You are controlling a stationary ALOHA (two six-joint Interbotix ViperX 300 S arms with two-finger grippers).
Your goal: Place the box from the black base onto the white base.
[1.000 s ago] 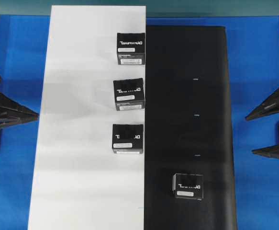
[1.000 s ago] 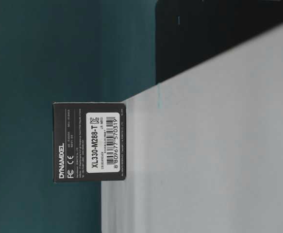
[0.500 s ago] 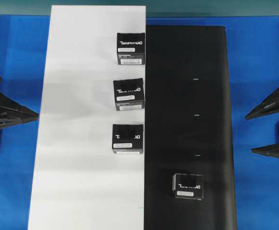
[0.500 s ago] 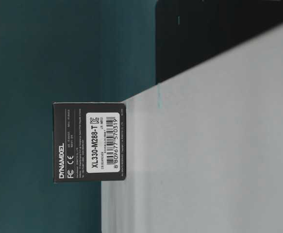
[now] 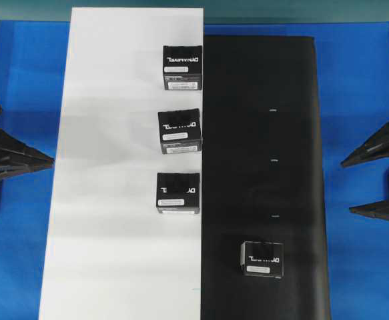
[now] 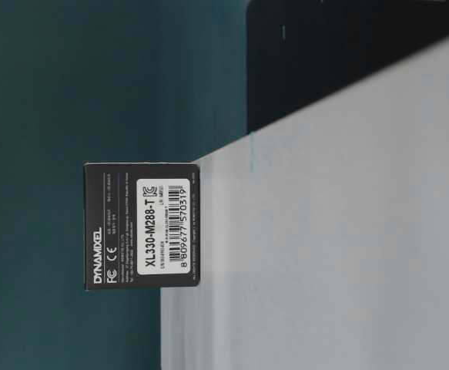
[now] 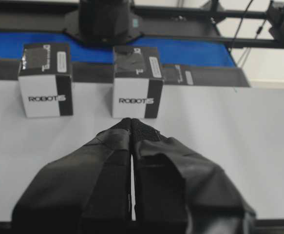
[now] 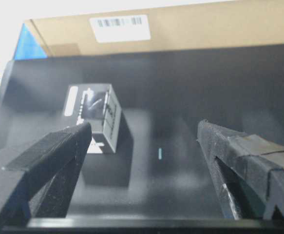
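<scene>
The box [image 5: 261, 259], small and black with a white label strip, sits on the black base [image 5: 294, 133] near its front; it also shows in the right wrist view [image 8: 95, 117]. The white base [image 5: 114, 167] lies beside the black base and carries three near-identical boxes along its right edge [image 5: 181, 67] [image 5: 179, 131] [image 5: 178, 193]. My right gripper [image 5: 349, 187] is open and empty at the right of the black base, well away from the box. My left gripper [image 5: 47, 159] is shut and empty at the white base's left edge [image 7: 132, 122].
Blue table surface [image 5: 361, 87] surrounds both bases. Tiny pale marks [image 5: 272, 161] run down the black base. In the right wrist view a tan cardboard surface with a barcode label [image 8: 180, 24] stands beyond the black base. The table-level view shows one box's labelled side [image 6: 142, 225].
</scene>
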